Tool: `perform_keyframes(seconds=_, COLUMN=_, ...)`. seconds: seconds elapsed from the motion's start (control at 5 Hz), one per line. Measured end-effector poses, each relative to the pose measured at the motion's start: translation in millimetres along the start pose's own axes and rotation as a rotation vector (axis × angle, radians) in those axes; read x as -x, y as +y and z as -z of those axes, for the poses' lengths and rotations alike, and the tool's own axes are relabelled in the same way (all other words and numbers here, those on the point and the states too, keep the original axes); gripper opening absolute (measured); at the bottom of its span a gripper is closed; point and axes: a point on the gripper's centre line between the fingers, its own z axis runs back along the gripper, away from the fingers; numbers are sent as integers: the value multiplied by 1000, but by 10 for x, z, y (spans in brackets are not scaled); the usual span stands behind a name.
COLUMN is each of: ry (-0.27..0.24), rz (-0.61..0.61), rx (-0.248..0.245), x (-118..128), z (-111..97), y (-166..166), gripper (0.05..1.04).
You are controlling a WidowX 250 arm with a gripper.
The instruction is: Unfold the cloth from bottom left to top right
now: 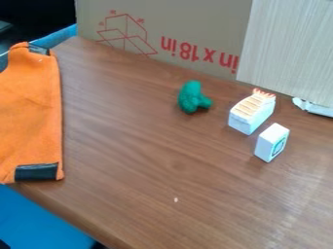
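Observation:
An orange cloth (29, 112) lies on the left side of the brown table, cut off by the view's left edge. Dark patches mark its top corner and its bottom right corner. Its right edge runs nearly straight from top to bottom, and its lower edge reaches the table's front left edge. Whether it is folded, I cannot tell.
A green toy (192, 97) lies on the table (149, 165) towards the back. Right of it stand a white block with an orange-striped top (251, 113) and a smaller white block (271, 142). A cardboard panel (189, 29) and a pale board (289, 48) stand along the back.

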Motion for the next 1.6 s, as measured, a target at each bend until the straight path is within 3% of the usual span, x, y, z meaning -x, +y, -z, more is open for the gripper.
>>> perform_keyframes(seconds=0.2, ry=26, rz=0, rx=11, x=66, z=62, y=-36, gripper=1000)
perform_keyframes(seconds=1.0, ry=82, rz=-56, rx=-56, x=218, z=297, y=-127, gripper=1000)
perform_keyframes(seconds=1.4, ry=120, rz=-82, rx=-22, x=294, z=335, y=-184, gripper=1000)
perform_keyframes(seconds=1.6, ry=112, rz=-79, rx=-28, x=301, z=388, y=-190, gripper=976)
